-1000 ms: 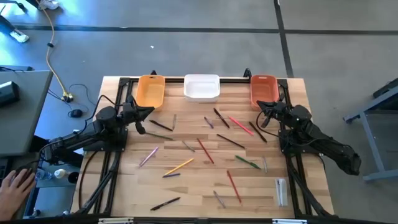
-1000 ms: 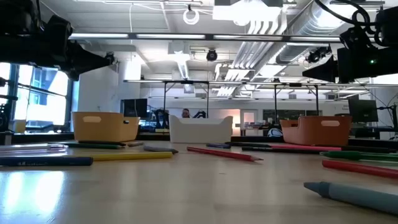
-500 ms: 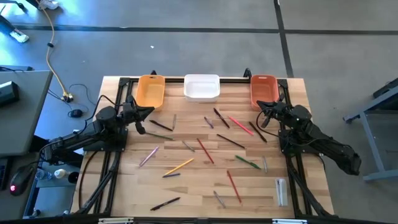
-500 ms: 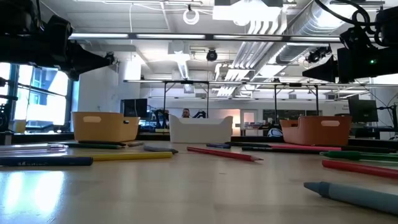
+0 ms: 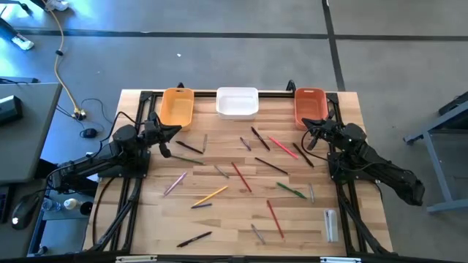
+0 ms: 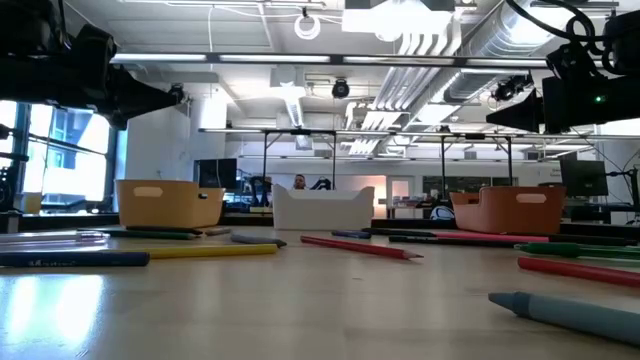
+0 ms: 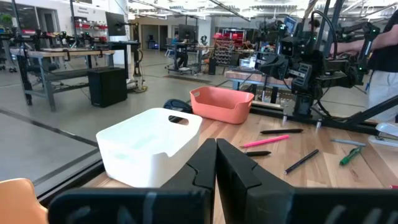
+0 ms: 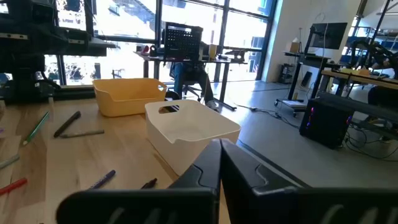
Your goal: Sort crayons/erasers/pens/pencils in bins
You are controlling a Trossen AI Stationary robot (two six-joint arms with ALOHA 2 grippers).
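Pencils [image 5: 241, 176] and both closed grippers remain exactly as before.

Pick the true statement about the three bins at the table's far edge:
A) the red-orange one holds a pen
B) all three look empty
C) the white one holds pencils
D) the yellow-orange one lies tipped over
B: the high view shows bare insides in the yellow-orange bin, the white bin and the red-orange bin.

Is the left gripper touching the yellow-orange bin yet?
Apart. In the high view the left gripper sits with shut fingers just past the near edge of the yellow-orange bin, but higher than the bin. It holds nothing.
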